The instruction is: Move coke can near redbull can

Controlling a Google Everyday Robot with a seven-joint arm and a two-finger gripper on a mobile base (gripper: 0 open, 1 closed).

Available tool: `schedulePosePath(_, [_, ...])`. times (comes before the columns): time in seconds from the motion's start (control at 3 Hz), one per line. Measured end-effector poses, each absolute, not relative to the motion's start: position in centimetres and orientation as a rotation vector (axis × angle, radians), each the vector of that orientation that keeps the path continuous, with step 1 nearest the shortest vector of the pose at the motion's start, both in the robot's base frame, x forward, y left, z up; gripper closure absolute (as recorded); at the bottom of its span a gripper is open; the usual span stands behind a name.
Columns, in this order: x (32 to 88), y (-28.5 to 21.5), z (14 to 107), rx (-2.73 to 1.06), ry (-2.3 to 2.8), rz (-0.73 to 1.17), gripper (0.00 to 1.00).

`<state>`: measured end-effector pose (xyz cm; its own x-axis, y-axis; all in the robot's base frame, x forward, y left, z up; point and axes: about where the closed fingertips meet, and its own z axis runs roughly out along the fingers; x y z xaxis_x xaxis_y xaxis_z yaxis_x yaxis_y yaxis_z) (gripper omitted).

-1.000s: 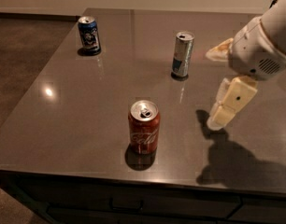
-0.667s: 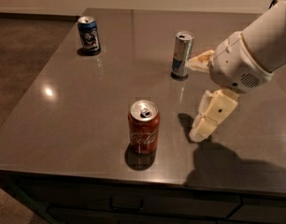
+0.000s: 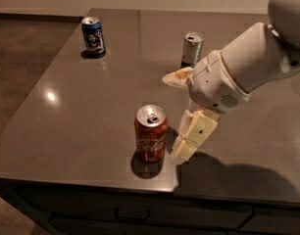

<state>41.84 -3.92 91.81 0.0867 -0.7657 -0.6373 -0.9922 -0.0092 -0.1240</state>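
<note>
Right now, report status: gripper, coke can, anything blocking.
Gripper open, beside coke can, not around it. Redbull can upright beyond. Blue can far corner, no obstruction.

A red coke can [image 3: 151, 133] with white script lettering and a silver top stands upright near the front edge of the dark table [image 3: 81, 131]. The taller, slimmer silver-and-blue redbull can [image 3: 191, 49] stands upright farther back on the same surface, well apart from it. The gripper [image 3: 171, 117] hangs just beside the coke can, fingers spread wide, between the two cans.
</note>
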Motion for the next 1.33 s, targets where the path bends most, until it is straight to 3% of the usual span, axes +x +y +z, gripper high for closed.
schedulePosePath(0.67, [41.1, -0.5, 91.0, -1.867, 1.641, 0.619, 0.0])
schedulePosePath(1.0, [40.9, 0.2, 90.6, -1.884, 1.621, 0.632, 0.16])
schedulePosePath(1.33, [40.8, 0.5, 90.5, -1.894, 1.607, 0.647, 0.41])
